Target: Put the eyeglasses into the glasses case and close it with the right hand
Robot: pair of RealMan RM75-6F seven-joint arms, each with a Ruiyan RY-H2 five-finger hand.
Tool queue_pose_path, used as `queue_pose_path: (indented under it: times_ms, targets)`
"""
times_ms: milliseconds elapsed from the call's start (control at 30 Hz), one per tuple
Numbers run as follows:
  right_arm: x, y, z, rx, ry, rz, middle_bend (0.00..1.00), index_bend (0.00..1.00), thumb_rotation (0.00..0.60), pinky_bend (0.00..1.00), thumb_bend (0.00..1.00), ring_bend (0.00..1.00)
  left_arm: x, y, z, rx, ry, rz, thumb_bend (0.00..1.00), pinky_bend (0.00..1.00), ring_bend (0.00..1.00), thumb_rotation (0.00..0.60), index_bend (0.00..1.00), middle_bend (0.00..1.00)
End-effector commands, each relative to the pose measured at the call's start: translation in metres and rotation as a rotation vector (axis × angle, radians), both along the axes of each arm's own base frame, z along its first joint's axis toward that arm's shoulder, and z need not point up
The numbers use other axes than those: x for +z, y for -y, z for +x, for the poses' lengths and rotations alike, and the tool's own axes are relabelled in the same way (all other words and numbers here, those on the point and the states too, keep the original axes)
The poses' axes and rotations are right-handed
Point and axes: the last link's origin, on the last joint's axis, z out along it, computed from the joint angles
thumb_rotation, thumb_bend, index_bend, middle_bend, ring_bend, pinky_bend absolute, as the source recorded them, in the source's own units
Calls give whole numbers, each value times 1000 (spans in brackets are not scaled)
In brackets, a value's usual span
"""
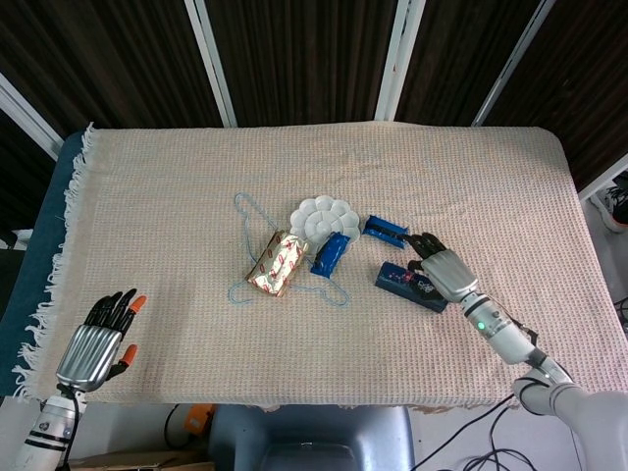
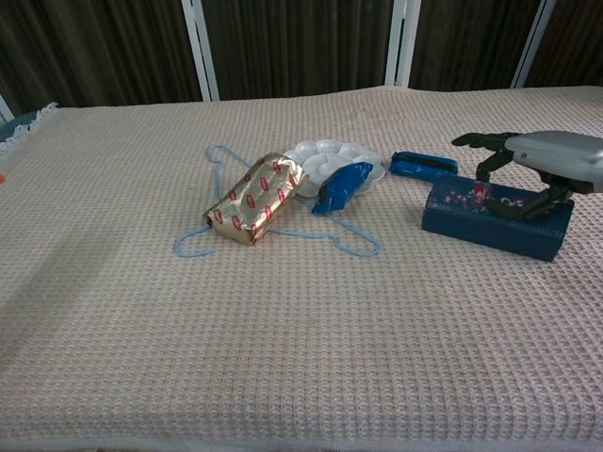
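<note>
We saw the right hand [image 2: 528, 169] resting its bent fingers on top of the dark blue glasses case [image 2: 495, 219], turning it, likely to press it shut, while the left hand [image 1: 95, 343] lay open by the table [image 1: 177, 177] edge

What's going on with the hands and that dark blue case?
Right hand fingers atop closed glasses case. Left hand open, idle. Nothing blocking.

Table under a beige waffle-weave cloth [image 1: 471, 186], blue glasses case [image 1: 407, 285], gold-wrapped package [image 1: 278, 263], white palette [image 1: 325, 216], light-blue hanger [image 1: 247, 226]
</note>
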Motion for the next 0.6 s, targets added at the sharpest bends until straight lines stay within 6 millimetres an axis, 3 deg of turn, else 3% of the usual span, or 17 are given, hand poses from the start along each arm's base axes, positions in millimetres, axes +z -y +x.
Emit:
queue_pose_path:
  times_ms: [33, 600]
  targets:
    - [-2, 1, -1, -3, 6, 2, 108, 661, 600, 0, 678, 0, 0, 0, 0, 1, -1, -1, 388, 116, 0, 600, 0, 0]
    - [5, 6, -2, -4, 3, -19, 54, 559, 600, 0, 664, 0, 0, 0, 0, 2, 1, -3, 386, 117, 0, 600, 0, 0]
